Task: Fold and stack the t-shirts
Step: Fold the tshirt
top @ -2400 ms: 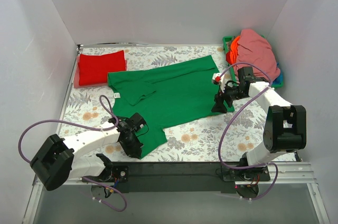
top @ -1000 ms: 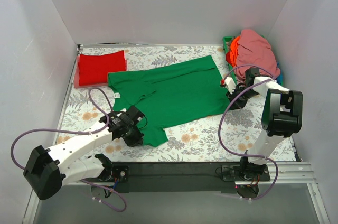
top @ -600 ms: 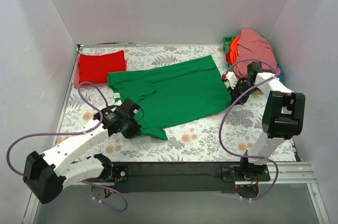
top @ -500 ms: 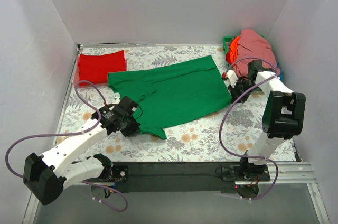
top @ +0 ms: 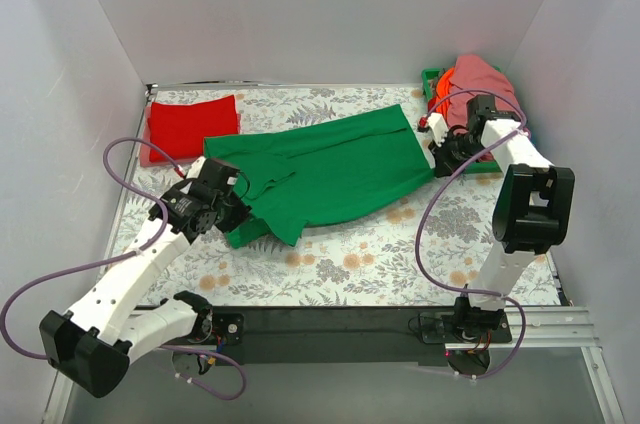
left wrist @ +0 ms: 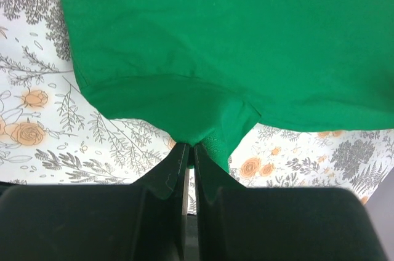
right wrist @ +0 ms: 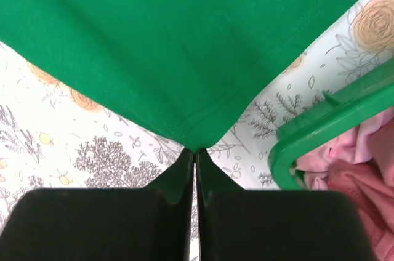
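The green shirt is the one being folded. It lies spread across the middle of the flowered surface, and both arms have hold of it. At lower left of the overhead view, the left arm has its jaws closed tight on a bunched piece of the shirt's near edge, and its wrist view shows the cloth pinched between them and lifted into a small peak. At the right, the right arm has its jaws shut on a stitched corner of the hem, just beside the green basket. A red shirt lies folded flat at upper left. A pink shirt and an orange one are heaped in the basket at upper right and seem to be waiting their turn. The fold looks only begun, since most of the green cloth lies in a single layer. Next, the two arms should probably carry their held points across the shirt together, keeping the cloth lightly taut between them so the edge lands straight. Both jaws would then open before the next fold and the stacking on the red shirt.
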### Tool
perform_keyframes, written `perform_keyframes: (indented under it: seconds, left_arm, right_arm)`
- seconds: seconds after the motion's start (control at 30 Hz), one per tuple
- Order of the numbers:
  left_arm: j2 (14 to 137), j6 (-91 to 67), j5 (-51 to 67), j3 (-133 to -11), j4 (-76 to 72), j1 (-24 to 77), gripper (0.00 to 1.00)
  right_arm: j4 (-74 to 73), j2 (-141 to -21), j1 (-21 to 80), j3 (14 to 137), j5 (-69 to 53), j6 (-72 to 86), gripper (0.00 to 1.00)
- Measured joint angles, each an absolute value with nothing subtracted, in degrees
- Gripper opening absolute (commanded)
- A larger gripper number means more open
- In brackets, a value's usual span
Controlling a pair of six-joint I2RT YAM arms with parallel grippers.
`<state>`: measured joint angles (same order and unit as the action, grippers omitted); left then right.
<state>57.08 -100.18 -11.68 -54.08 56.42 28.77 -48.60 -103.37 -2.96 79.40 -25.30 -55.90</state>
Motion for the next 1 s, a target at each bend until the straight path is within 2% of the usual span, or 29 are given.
perform_keyframes:
  seconds: [1.0]
  left_arm:
    - [73.89,-84.62,-9.76,-62.11,37.80,15.81,0.00]
  right_arm:
    - [-49.21,-120.14,-0.93,99.85,-25.45,-46.61,0.01]
